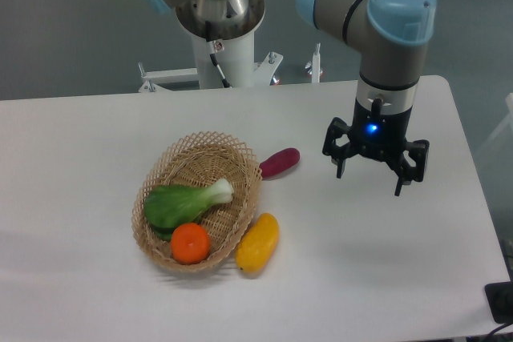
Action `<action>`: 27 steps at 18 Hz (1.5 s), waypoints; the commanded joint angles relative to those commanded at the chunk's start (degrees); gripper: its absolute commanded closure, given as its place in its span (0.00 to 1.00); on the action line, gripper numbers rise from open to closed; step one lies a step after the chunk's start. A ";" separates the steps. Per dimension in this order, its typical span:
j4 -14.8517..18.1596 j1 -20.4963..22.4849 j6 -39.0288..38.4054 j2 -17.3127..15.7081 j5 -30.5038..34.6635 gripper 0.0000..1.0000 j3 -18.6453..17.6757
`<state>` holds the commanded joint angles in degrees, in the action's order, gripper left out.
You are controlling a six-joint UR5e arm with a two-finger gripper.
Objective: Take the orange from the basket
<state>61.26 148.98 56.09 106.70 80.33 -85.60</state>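
Note:
A small round orange (pixel 190 243) lies at the near end of the oval wicker basket (pixel 203 155), in front of a green leafy vegetable (pixel 182 203). Well to the right, my gripper (pixel 369 184) hangs above the white table with its fingers spread open and nothing between them. The gap between the gripper and the basket's right rim is about half a basket's width.
A yellow-orange oblong fruit (pixel 257 243) lies on the table against the basket's near right side. A dark purple vegetable (pixel 279 162) rests just right of the basket's far rim. The robot's white base column (pixel 220 46) stands behind the table.

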 joint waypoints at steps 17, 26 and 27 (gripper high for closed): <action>-1.67 -21.00 -39.48 4.30 0.79 0.00 -7.65; -7.83 -25.93 -41.50 8.26 4.39 0.00 -10.81; -7.91 -25.93 -41.42 8.44 4.31 0.00 -10.55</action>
<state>53.35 123.05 14.68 115.13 84.64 -96.15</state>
